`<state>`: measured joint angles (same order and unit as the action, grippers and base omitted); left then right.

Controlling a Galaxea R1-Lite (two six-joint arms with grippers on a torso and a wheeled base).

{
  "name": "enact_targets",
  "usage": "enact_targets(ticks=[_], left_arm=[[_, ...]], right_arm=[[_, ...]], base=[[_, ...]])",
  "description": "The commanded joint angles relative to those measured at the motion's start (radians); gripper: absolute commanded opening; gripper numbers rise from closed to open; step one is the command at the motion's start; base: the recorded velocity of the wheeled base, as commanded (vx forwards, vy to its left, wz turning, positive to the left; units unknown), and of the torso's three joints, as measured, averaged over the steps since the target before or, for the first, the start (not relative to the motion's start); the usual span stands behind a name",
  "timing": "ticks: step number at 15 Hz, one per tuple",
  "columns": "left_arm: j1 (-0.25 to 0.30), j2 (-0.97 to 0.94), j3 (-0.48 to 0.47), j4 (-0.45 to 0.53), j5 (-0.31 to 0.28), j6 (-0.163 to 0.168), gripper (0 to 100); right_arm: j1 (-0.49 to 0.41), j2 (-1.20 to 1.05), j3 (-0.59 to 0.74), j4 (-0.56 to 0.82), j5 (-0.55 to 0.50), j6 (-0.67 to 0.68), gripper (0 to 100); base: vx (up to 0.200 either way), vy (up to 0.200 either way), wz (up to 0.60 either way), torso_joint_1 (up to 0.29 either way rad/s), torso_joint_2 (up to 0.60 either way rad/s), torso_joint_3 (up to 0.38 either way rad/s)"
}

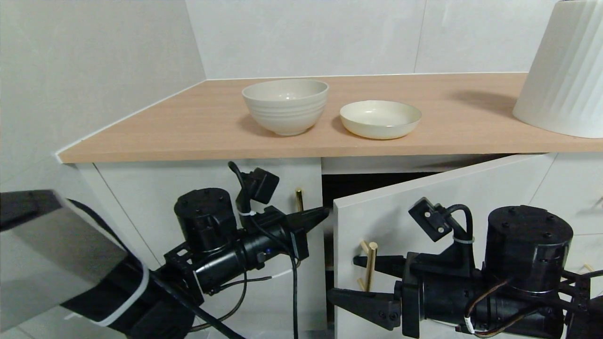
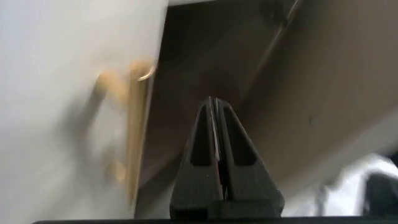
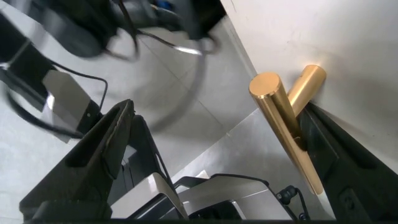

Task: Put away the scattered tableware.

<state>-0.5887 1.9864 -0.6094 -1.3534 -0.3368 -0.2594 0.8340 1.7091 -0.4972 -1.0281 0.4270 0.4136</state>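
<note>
A deep cream bowl (image 1: 285, 106) and a shallow cream dish (image 1: 380, 118) stand side by side on the wooden countertop (image 1: 188, 127). Below it, the right cabinet door (image 1: 424, 197) stands ajar. My left gripper (image 1: 321, 215) is shut and empty, its tip (image 2: 214, 121) at the dark gap between the doors. Lower right, my right gripper (image 1: 362, 282) is open, one finger on each side of that door's gold handle (image 1: 370, 263). In the right wrist view the handle (image 3: 286, 124) lies close to one finger (image 3: 348, 162) of the gripper (image 3: 217, 124).
A large white ribbed shade (image 1: 565, 70) stands at the counter's right end. The left cabinet door (image 1: 188, 179) is closed and carries a gold handle (image 1: 298, 200). Tiled walls close in the counter at the left and behind.
</note>
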Motion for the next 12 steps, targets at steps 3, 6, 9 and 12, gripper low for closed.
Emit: enact_targets(ticks=[3, 6, 9, 12], left_arm=[[-0.036, 0.118, 0.005, -0.089, 0.019, 0.000, 0], [-0.063, 0.127, 0.005, -0.135, 0.022, -0.001, 0], [-0.088, 0.140, 0.008, -0.156, 0.024, -0.001, 0], [-0.098, 0.134, 0.013, -0.158, 0.024, 0.000, 0]], right_arm=[[-0.001, 0.000, 0.002, 0.002, -0.002, 0.001, 100], [-0.001, 0.000, 0.002, 0.002, -0.007, -0.001, 100], [-0.006, -0.005, 0.005, 0.000, -0.010, -0.003, 100], [-0.024, -0.006, 0.025, 0.000, -0.083, -0.056, 100]], base=[[0.000, 0.000, 0.00, 0.000, 0.00, 0.000], [0.000, 0.000, 0.00, 0.000, 0.00, 0.000], [0.000, 0.000, 0.00, 0.000, 0.00, 0.000], [0.000, 0.000, 0.00, 0.000, 0.00, 0.000]])
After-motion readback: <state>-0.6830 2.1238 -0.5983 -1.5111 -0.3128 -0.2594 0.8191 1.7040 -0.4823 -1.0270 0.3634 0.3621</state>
